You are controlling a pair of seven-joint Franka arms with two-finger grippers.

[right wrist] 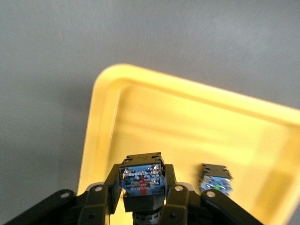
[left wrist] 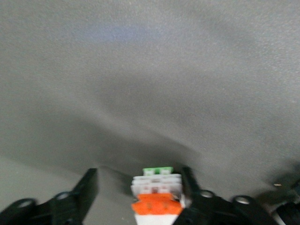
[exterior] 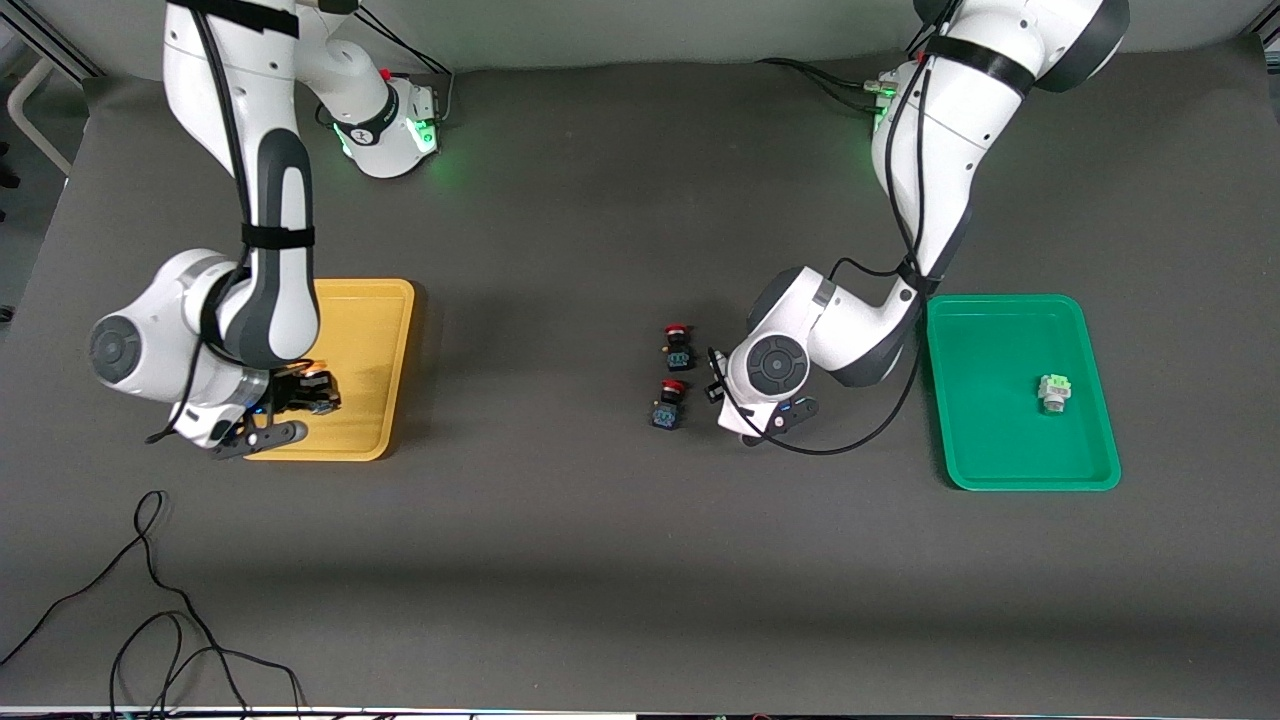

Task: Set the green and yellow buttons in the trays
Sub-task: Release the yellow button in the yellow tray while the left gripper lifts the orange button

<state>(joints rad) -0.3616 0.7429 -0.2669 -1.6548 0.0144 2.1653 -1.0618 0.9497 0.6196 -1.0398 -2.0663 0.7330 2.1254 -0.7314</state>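
Observation:
My right gripper [exterior: 297, 403] is over the yellow tray [exterior: 372, 330], at its end nearer the camera. It is shut on a yellow button with a black-blue body [right wrist: 142, 180]. A second black-blue button [right wrist: 215, 178] lies in the yellow tray [right wrist: 187, 117] beside it. My left gripper [exterior: 765, 420] is low over the table between the red buttons and the green tray [exterior: 1000, 340]. It is open [left wrist: 138, 176], and a white button with a green face and orange part [left wrist: 157, 194] sits between the fingers, against one finger. A pale green button [exterior: 1055, 392] lies in the green tray.
Two red-capped black-blue buttons [exterior: 678, 345] [exterior: 670, 402] stand on the dark mat mid-table, close to my left gripper. Loose black cables [exterior: 150, 600] lie near the front edge at the right arm's end.

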